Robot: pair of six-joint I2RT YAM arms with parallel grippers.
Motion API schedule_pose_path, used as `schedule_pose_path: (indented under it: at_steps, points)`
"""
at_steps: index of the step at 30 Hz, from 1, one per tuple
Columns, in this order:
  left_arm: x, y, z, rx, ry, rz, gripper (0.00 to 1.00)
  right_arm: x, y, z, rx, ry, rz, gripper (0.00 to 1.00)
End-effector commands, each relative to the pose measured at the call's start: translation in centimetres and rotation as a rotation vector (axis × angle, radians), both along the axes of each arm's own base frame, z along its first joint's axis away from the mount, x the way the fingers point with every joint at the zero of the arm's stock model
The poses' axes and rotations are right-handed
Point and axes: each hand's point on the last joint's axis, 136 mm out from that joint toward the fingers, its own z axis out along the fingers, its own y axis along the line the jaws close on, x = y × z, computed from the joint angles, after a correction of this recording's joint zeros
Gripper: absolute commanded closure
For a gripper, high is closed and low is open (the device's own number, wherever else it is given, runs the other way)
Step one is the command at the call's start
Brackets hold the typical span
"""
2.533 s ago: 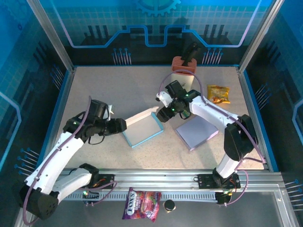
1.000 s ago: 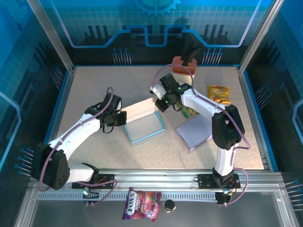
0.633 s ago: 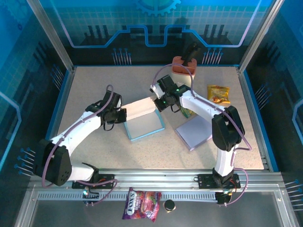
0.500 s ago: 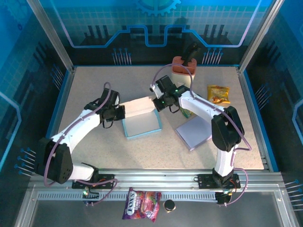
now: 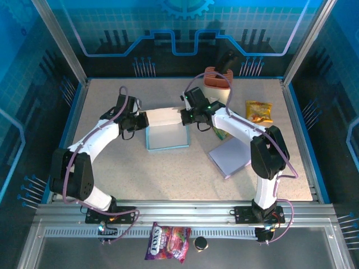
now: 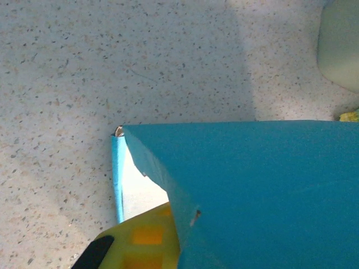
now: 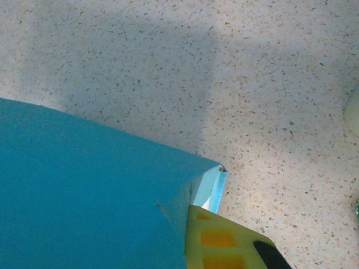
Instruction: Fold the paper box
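The paper box (image 5: 167, 137) lies mid-table, blue outside and white inside, with its far wall flap (image 5: 164, 116) raised. My left gripper (image 5: 141, 119) is shut on the flap's left end, and my right gripper (image 5: 185, 116) is shut on its right end. In the left wrist view the blue flap (image 6: 263, 190) covers the right half, and a yellow fingertip (image 6: 140, 241) presses its white inner side at a corner. The right wrist view mirrors this: the blue flap (image 7: 84, 196) on the left and a yellow fingertip (image 7: 224, 244) at its corner.
A flat lilac sheet (image 5: 233, 156) lies right of the box. A yellow snack bag (image 5: 259, 110) and an orange-and-white holder (image 5: 217, 84) sit at the back right. A green item (image 5: 220, 132) lies under the right arm. A candy bag (image 5: 167, 241) rests on the front rail.
Both grippers have moved toward the far side with the flap between them. The box has turned from skewed to square with the table, and the left arm has stretched further forward.
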Motion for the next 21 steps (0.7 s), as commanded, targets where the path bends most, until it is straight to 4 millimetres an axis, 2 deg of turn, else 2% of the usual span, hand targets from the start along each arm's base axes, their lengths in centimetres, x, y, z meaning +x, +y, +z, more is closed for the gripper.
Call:
schedule_pose_path:
  at_steps: [1,6,14,21]
  points:
    - [0.0,-1.9,0.1,-0.087,-0.022,-0.063,1.00,-0.3,2.1,0.0,0.091,-0.007,0.013,1.00]
    - [-0.7,-2.1,-0.3,-0.105,-0.014,-0.070,1.00,-1.3,1.7,-1.0,0.080,-0.035,0.010,1.00]
    - [-3.1,-1.9,-1.4,-0.124,-0.020,-0.071,1.00,-3.4,0.9,-1.2,0.103,-0.184,0.006,1.00]
    - [-4.8,-1.5,-3.2,-0.121,0.016,-0.048,1.00,-4.8,0.1,-2.7,0.050,-0.159,-0.001,1.00]
